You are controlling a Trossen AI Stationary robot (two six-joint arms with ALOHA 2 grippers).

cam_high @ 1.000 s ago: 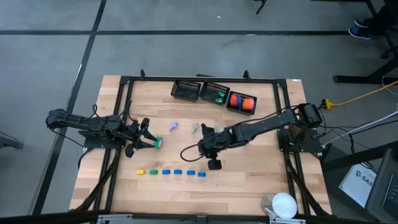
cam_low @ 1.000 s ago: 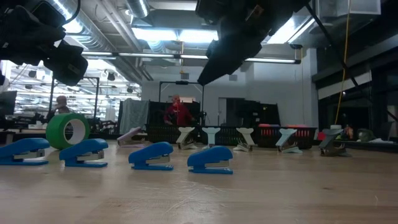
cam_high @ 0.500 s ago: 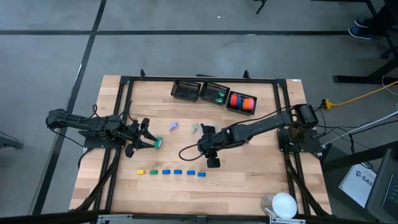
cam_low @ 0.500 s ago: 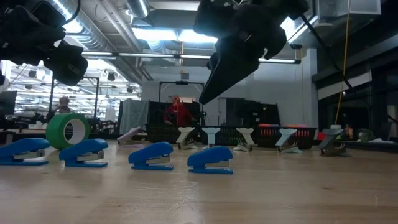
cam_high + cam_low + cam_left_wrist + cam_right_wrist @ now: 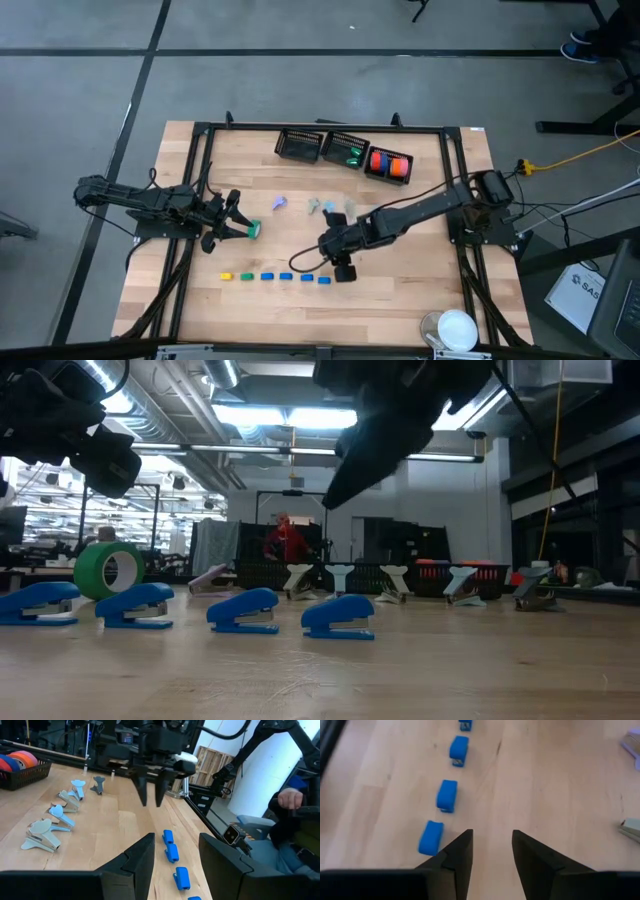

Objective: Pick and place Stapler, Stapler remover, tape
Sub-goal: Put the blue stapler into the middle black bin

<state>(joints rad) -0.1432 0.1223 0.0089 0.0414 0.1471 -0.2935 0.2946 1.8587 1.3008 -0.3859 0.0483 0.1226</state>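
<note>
A row of small staplers (image 5: 276, 277) lies near the table's front: one yellow, one green, the others blue (image 5: 338, 617). Pastel staple removers (image 5: 322, 207) lie in a line behind them. A green tape roll (image 5: 108, 570) stands on its edge on the table, just beyond my left gripper (image 5: 238, 226), which hangs open above the table's left side (image 5: 176, 840). My right gripper (image 5: 338, 266) is open with nothing between its fingers (image 5: 491, 836). It slants down over the right end of the stapler row, clear of the staplers (image 5: 431, 837).
Three black baskets stand at the far edge (image 5: 298, 145); one holds a green tape roll (image 5: 352, 157), another orange and red rolls (image 5: 390, 164). A white round object (image 5: 458, 328) sits at the near right corner. A person's hand (image 5: 290, 800) shows beyond the table.
My right gripper has moved toward the table's near edge, away from the staple removers and closer to the right end of the stapler row. Some of the removers that the arm covered now show.
</note>
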